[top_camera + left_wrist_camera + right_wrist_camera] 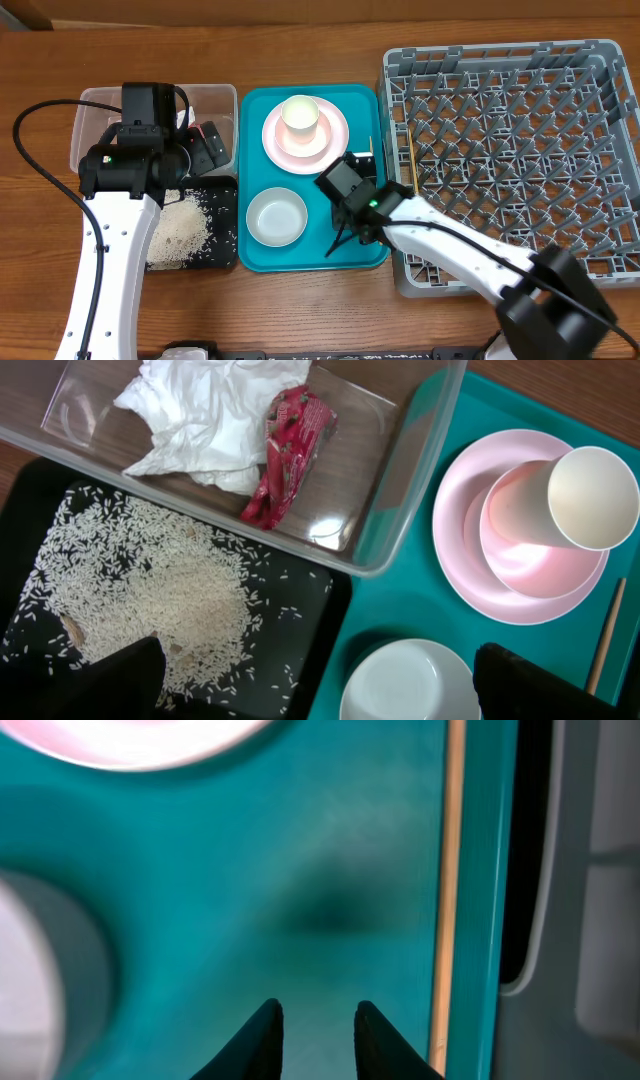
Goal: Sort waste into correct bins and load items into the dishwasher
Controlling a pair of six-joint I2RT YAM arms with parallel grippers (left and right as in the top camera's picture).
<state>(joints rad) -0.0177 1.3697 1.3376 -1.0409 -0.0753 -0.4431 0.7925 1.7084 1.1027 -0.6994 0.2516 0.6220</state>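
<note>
The plate (130, 732) and bowl (35, 980) are blurred; the chopstick (447, 870) is cut off at top.

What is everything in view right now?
clear tub: one, clear, rear left
napkin: one, white, in clear tub
wrapper: one, red, in clear tub
black tray: one, black, front left
rice: pile, white, in black tray
teal tray: one, teal, centre
plate: one, pink, teal tray's rear
cup: one, white, on plate
bowls: two, one white at teal tray's front, one pink on plate
chopsticks: two, wooden, one at teal tray's right edge, one seemingly in rack
rack: one, grey, right
left pincer: one, black, open, over black tray
right pincer: one, black, narrowly parted, over teal tray
</note>
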